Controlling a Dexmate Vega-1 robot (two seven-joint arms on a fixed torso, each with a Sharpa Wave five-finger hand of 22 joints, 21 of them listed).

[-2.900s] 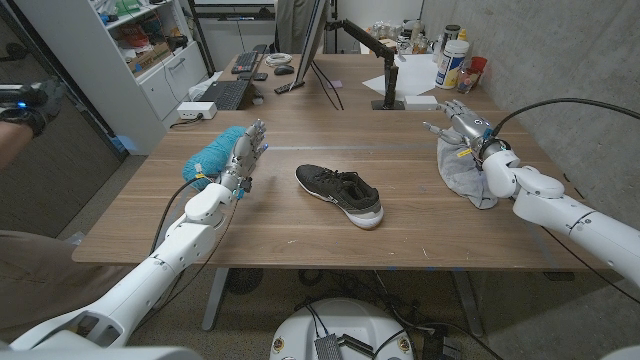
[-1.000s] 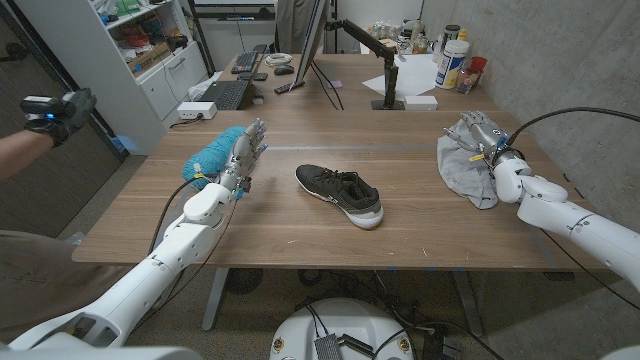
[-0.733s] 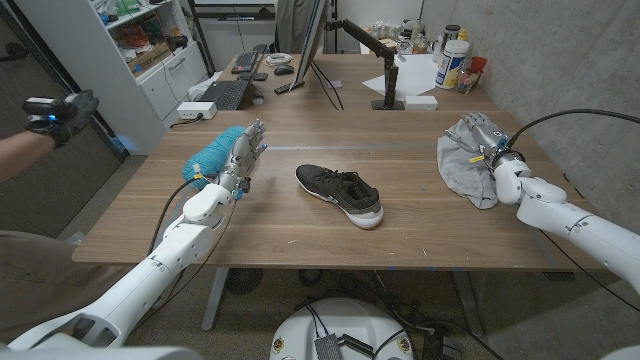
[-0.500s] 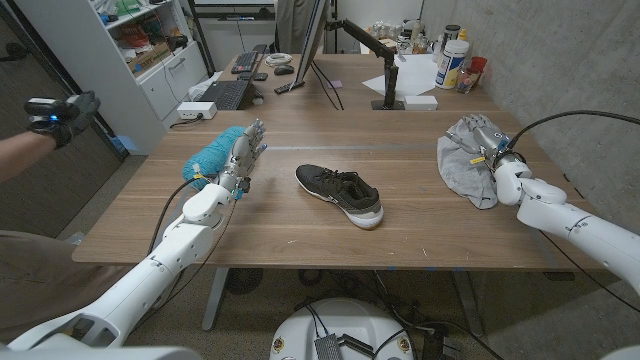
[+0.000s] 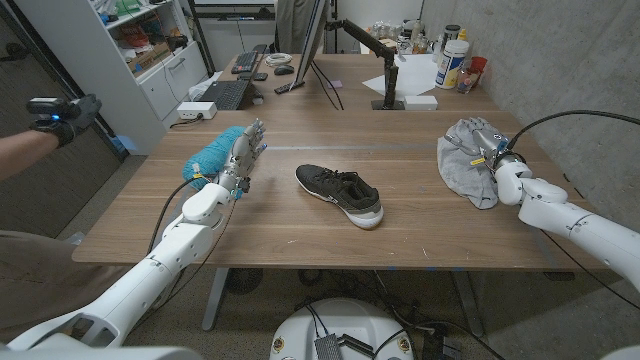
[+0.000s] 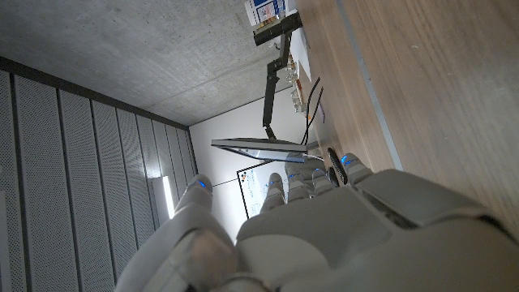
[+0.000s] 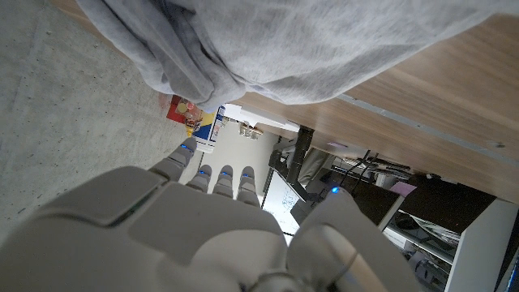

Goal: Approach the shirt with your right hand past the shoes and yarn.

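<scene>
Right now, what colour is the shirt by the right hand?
Light grey, plain. The shirt shows best in the head view, beside the right hand.

— What's at the far end of the tabletop [image 5: 300, 215]?

— A monitor [image 5: 318, 40] seen edge-on, a black monitor arm [image 5: 375, 50] on its base, white paper [image 5: 412, 72], and a white bottle [image 5: 452, 62] beside a red packet [image 5: 471, 72].

— And off to the side?

— A keyboard [image 5: 225, 95], a white shelf unit [image 5: 140, 50], and a person's gloved hand [image 5: 62, 115] with a device strapped at the wrist.
</scene>
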